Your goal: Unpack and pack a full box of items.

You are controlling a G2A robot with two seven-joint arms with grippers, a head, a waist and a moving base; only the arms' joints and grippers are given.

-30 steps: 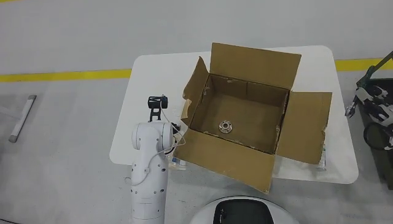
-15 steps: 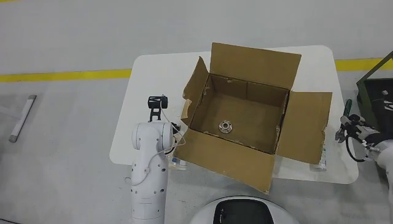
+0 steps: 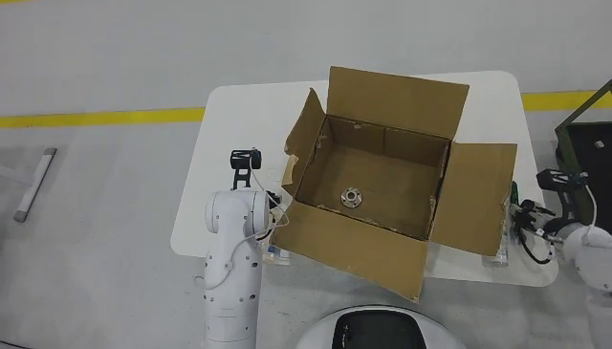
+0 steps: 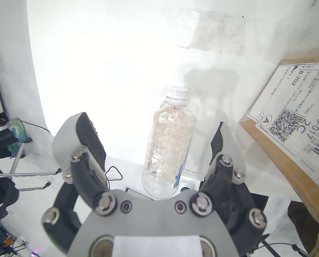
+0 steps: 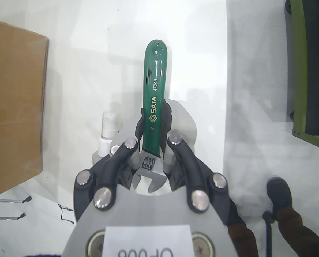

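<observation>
one open cardboard box (image 3: pixel 382 172) on white table (image 3: pixel 249 119), barcode label (image 4: pixel 296 118) on its flap, one metal ring (image 3: pixel 351 197) inside; left gripper (image 4: pixel 152 132) spread over one clear bottle (image 4: pixel 170 148) beside the box; right gripper (image 5: pixel 154 116) pinches one white-lettered green adjustable wrench (image 5: pixel 154 81) over the table

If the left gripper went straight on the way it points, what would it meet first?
Probably the clear plastic bottle, lying straight ahead between the left gripper's open fingers, though depth is unclear.

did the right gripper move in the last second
Yes. In the top view the right gripper, shut on the green wrench, has come in from the table's edge toward the cardboard box's side flap and slightly nearer the robot.
</observation>
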